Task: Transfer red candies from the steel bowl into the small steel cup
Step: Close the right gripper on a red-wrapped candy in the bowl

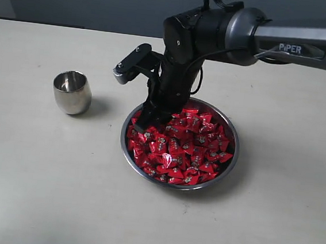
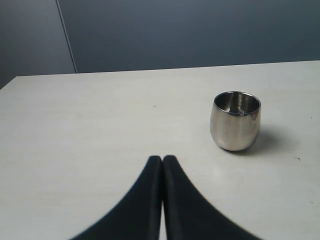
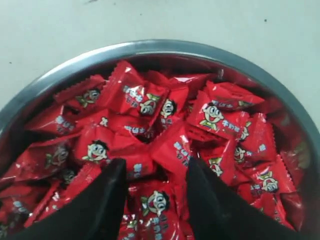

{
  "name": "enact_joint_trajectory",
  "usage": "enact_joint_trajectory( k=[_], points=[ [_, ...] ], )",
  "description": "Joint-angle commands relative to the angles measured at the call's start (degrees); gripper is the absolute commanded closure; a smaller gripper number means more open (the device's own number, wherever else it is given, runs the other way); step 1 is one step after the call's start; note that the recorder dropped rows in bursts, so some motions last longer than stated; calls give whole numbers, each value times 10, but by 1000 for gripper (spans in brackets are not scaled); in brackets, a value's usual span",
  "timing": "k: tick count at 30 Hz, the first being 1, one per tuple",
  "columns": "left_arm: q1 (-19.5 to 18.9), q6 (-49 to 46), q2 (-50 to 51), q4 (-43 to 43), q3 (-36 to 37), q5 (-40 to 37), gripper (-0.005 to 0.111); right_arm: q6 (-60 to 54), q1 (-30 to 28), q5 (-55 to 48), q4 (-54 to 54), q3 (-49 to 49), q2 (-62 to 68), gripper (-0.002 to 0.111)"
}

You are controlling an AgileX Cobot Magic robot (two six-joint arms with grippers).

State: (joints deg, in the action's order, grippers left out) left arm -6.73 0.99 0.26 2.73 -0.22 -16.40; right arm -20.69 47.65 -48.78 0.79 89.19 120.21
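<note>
While the right pincer (image 1: 150, 114) is set down among the red candies (image 1: 186, 150) heaped in the steel bowl (image 1: 236, 155), its jaws are seen wide apart, with nothing clamped. The left pincer (image 2: 162, 167) is pressed shut and empty above the table (image 2: 75, 125). The small steel cup (image 1: 72, 92) is stood upright on the table, near the bowl, not touching.

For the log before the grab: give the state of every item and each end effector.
steel bowl: upright, filled
red candies: piled in the steel bowl
small steel cup: upright, looks empty
right end effector: open, tips among the red candies
left end effector: shut, holding nothing
</note>
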Motion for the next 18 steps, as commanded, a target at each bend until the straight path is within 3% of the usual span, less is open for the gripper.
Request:
enact_joint_trajectory(
  k=[1,18],
  points=[
    [0,1,-3,-1,2,1,106,-4,-2,27,19,2,2,69],
    [0,1,-3,-1,2,1,106,-3,-3,42,48,2,29,69]
  ],
)
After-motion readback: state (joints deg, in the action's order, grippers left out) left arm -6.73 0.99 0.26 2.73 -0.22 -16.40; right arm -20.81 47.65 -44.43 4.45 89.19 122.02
